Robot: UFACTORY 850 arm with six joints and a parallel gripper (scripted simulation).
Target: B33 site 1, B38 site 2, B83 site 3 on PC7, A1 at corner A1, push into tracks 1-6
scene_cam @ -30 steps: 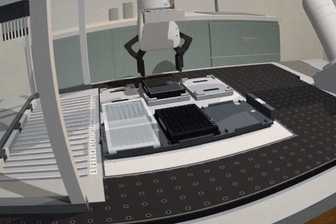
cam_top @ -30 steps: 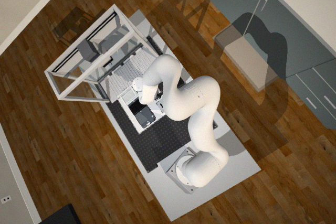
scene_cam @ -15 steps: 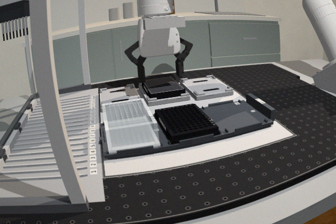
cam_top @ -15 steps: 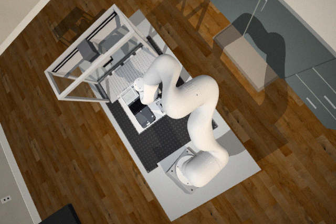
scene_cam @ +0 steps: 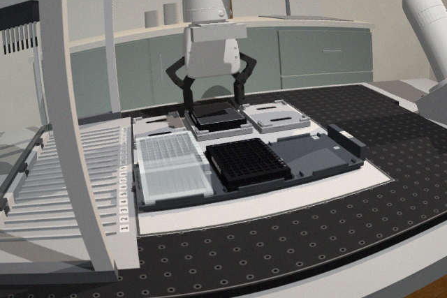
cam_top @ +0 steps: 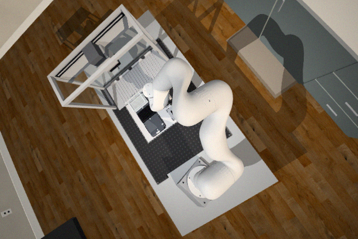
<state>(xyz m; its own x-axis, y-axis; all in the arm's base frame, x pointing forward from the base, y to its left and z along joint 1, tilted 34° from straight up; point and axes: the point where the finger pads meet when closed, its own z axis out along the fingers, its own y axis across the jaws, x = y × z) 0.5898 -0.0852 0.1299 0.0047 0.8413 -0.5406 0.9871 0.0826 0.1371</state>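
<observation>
Carrier PC7 point(scene_cam: 248, 168) lies on the white apron, its handle point(scene_cam: 348, 141) to the right; it also shows in the overhead view point(cam_top: 149, 116). The site next to the handle point(scene_cam: 310, 152) is empty. A tall black well block point(scene_cam: 248, 162) sits on the middle site. A clear well plate point(scene_cam: 171, 166) sits on the site farthest from the handle. Behind the carrier stand three nests. The middle nest holds a flat black plate point(scene_cam: 217, 116). My gripper point(scene_cam: 213, 105) is open, its fingers straddling this plate, one at each side, without gripping it. In the overhead view the wrist hides the gripper.
The left nest point(scene_cam: 155, 125) and the right nest point(scene_cam: 279, 116) are empty. The loading rails point(scene_cam: 65, 175) with numbered tracks lie left of the apron. A white frame post point(scene_cam: 68, 125) of the instrument stands in front of them. The pipetting head point(scene_cam: 19, 31) hangs at far left.
</observation>
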